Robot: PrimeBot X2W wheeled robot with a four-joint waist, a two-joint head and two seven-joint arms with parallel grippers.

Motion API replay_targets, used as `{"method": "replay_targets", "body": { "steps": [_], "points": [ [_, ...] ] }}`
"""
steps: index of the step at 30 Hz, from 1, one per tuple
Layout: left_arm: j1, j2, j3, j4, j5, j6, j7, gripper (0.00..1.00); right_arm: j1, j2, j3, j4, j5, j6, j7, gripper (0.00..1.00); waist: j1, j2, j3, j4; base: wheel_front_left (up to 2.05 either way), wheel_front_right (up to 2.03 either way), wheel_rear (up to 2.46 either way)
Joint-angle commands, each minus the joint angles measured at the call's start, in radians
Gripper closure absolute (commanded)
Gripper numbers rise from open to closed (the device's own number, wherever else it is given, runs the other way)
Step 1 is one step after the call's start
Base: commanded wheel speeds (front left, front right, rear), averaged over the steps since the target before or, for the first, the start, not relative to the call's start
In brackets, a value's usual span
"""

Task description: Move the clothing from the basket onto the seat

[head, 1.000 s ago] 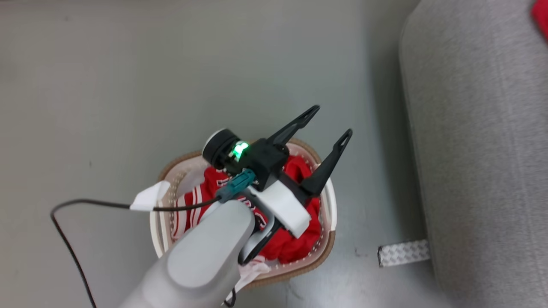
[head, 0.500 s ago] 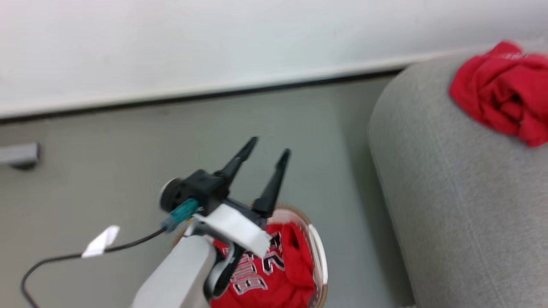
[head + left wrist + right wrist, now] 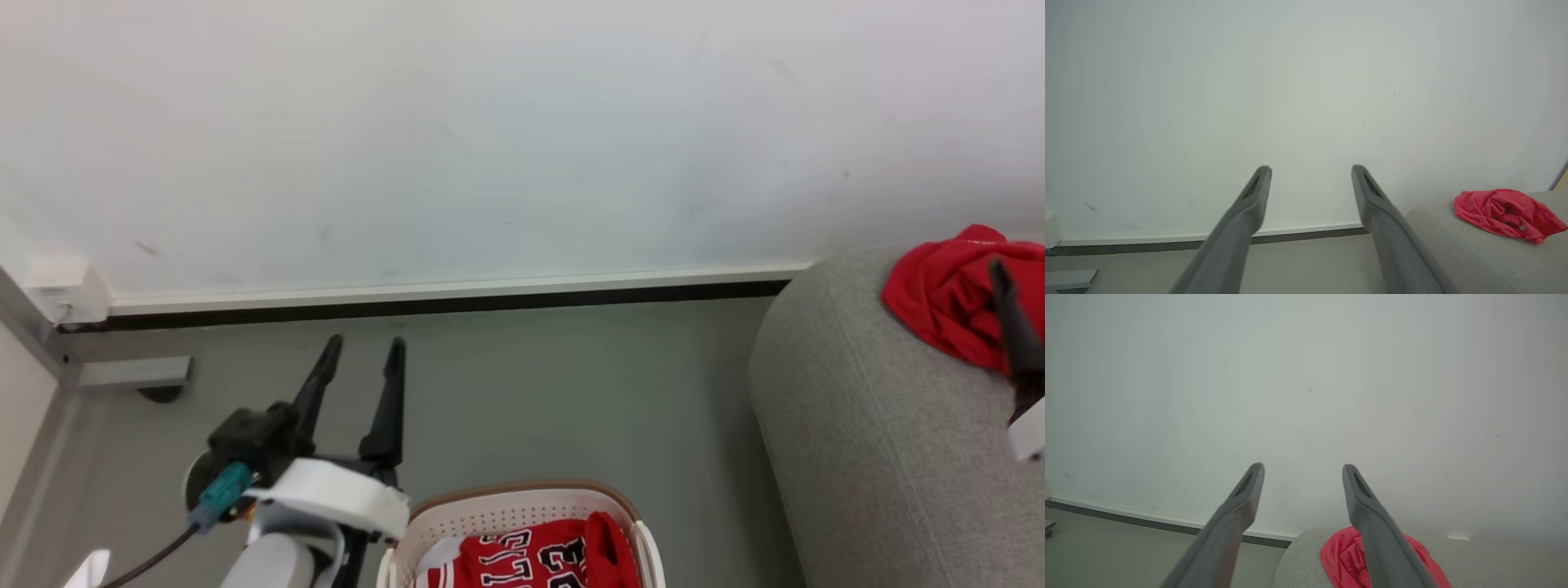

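The left fingers stand at the lower left of the head view, spread apart with nothing between them, their tips pointing up the frame over the grey floor. In the left wrist view the same two fingers rise from the bottom edge with a wide gap between them, against the pale wall.

The basket sits at the bottom middle of the head view, just right of the left arm and cut off by the lower edge. Inside it lies a red jersey with black and white lettering, and a bit of white cloth shows at its left.

The seat takes up the right side of the head view, near the basket but apart from it, with floor between them. A crumpled red garment rests on top of the seat at the upper right. One dark finger of the right arm crosses in front of that garment at the right edge.

In the right wrist view the right fingers are spread and hold nothing. The red garment lies on the seat at the bottom middle of that frame, partly behind one finger.

A dark baseboard runs along the foot of the wall, and a black cable trails from the left wrist at the lower left.
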State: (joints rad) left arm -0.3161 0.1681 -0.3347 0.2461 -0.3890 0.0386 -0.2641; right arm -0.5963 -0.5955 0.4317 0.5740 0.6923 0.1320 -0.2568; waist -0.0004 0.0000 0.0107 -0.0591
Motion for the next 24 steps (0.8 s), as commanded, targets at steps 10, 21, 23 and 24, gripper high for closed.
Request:
{"method": "replay_targets", "body": {
  "steps": [10, 21, 23, 24],
  "points": [
    [0.164, -0.022, 0.157, -0.063, 0.137, 0.004, 0.000, 0.00, 0.395, 0.307, -0.290, -0.323, -0.261, -0.003, -0.007, 0.00, 0.0004, 0.0000, -0.014, 0.046, 0.00, 0.00, 0.00],
    [0.272, -0.100, 0.269, -0.111, 0.246, -0.046, -0.001, 0.00, 0.522, 0.471, -0.316, -0.358, -0.407, -0.003, -0.007, 0.00, 0.0004, 0.0000, 0.005, 0.016, 0.00, 0.00, 0.00],
    [0.277, -0.105, 0.275, -0.107, 0.257, -0.053, -0.001, 0.00, 0.519, 0.478, -0.318, -0.355, -0.414, -0.003, -0.007, 0.00, 0.0004, 0.0000, 0.007, 0.014, 0.00, 0.00, 0.00],
    [0.277, -0.108, 0.278, -0.104, 0.261, -0.057, -0.001, 0.00, 0.516, 0.479, -0.319, -0.354, -0.415, -0.003, -0.007, 0.00, 0.0004, 0.0000, 0.007, 0.013, 0.00, 0.00, 0.00]
  ]
}}
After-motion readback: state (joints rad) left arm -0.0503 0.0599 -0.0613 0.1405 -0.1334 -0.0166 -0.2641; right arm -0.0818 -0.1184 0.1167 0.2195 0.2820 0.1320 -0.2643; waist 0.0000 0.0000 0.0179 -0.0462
